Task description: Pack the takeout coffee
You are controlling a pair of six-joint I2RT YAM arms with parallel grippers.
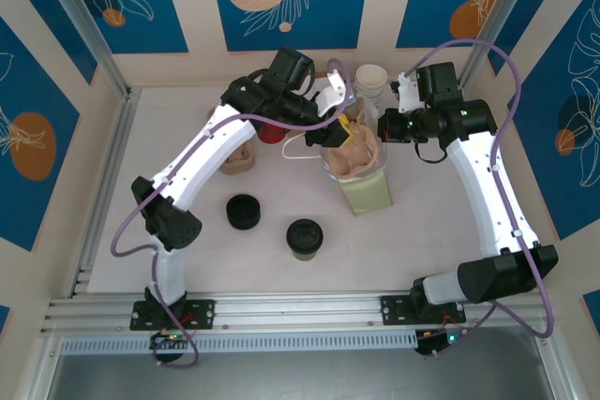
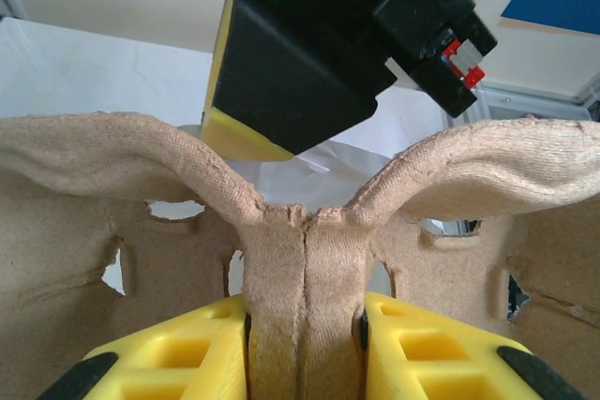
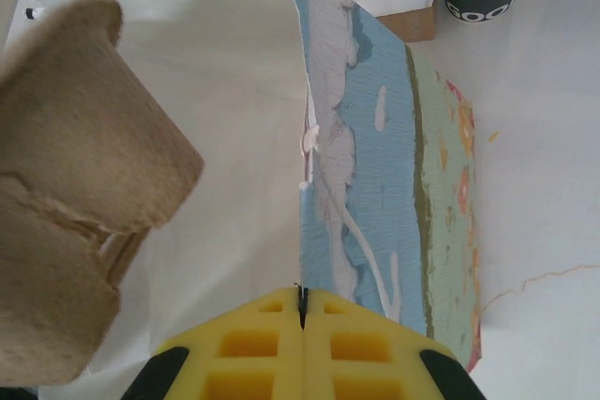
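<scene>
We judge the takeout coffee (image 1: 304, 237), standing lower centre on the table (image 1: 412, 231), light, crushable and best gripped gently below its lid; the left fingers (image 2: 169, 353) pinch the ridge of the pulp carrier (image 2: 305, 259), and the right fingers (image 3: 253, 344) are closed on the rim of the paper bag (image 3: 375, 166).

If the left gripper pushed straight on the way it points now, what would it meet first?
The left gripper is shut on the pulp carrier's centre ridge. Past that, the right gripper, pinching the paper bag's rim, sits dead ahead; depth is unclear, but it looks like the first obstacle.
</scene>
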